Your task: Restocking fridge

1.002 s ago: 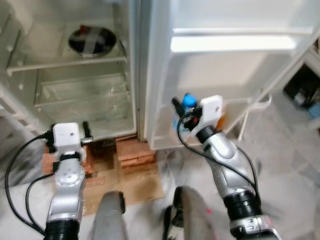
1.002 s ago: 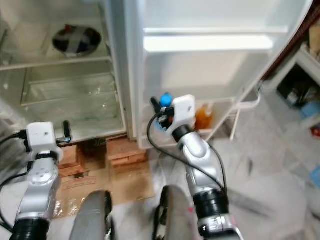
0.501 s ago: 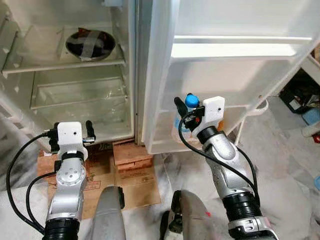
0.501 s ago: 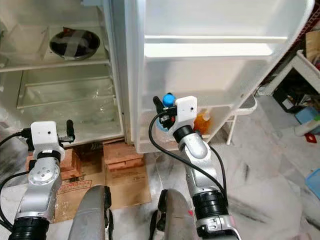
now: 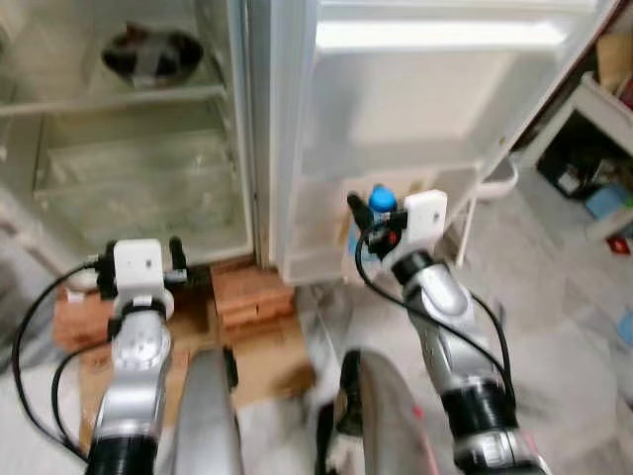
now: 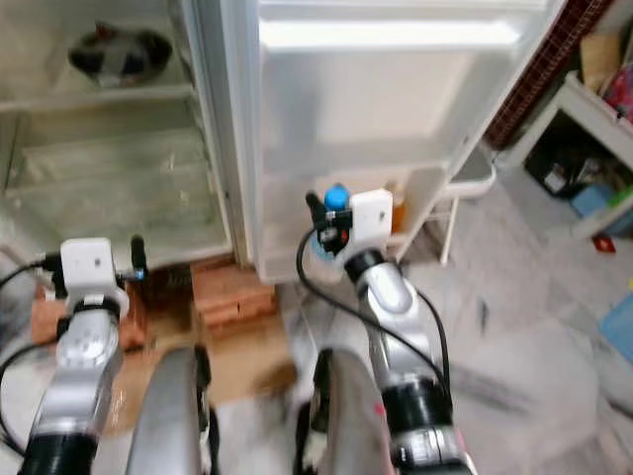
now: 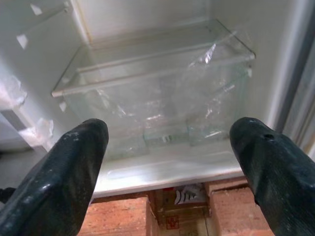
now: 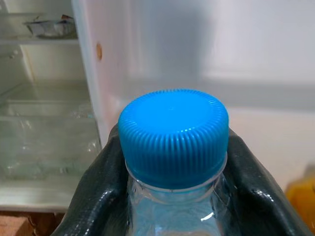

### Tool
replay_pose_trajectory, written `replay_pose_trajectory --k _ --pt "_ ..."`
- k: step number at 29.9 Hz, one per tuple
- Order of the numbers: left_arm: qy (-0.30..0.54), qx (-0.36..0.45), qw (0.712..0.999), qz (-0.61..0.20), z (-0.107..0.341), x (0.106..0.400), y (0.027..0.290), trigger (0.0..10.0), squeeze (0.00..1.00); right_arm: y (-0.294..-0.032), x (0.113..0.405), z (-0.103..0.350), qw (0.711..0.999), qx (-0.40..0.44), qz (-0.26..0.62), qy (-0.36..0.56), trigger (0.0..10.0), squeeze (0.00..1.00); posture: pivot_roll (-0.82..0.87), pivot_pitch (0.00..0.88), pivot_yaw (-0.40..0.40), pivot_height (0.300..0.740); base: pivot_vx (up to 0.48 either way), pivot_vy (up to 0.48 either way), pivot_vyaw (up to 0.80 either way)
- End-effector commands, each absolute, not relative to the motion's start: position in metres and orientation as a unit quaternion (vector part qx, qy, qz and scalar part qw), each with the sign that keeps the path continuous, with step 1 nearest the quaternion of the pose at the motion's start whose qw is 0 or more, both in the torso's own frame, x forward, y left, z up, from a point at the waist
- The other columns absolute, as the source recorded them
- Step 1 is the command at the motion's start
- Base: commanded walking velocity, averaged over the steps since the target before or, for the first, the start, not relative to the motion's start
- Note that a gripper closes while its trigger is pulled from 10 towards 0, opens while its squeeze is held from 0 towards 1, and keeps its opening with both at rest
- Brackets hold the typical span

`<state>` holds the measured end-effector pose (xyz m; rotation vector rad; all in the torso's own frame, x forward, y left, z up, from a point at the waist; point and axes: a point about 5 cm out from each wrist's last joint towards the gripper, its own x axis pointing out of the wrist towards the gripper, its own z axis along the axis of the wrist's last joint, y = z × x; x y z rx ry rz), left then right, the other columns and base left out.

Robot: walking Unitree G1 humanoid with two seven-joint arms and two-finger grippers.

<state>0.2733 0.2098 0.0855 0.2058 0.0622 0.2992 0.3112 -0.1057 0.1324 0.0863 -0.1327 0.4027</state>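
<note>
Restocking is barely begun: your right end effector (image 5: pixel 364 230) is clamped on the blue-capped bottle (image 8: pixel 173 142) at frame centre, before the door shelf (image 5: pixel 326 265) holding an orange bottle (image 6: pixel 398 210). Left end effector (image 7: pixel 167 162), fingers apart, faces the crisper drawer (image 7: pixel 157 98).

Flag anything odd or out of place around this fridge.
The fridge stands raised on red bricks over flattened cardboard, an improvised base. The clear drawer looks cracked or film-wrapped; which, I cannot tell. Nothing is spilled.
</note>
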Motion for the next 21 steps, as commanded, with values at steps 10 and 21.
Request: replay_pose_trajectory --k 10,21 --pt "0.024 0.107 0.983 0.146 0.087 0.271 0.209 10.0 0.0 -0.083 0.306 0.129 0.947 -0.018 0.315 -0.062 10.0 0.0 0.06 0.168 -0.08 0.536 0.0 0.0 0.0" --pt "0.024 0.115 0.982 0.145 0.087 0.265 0.214 10.0 0.0 -0.067 0.306 0.151 0.904 -0.042 0.402 -0.138 10.0 0.0 0.08 0.187 -0.09 0.536 0.146 0.0 0.0"
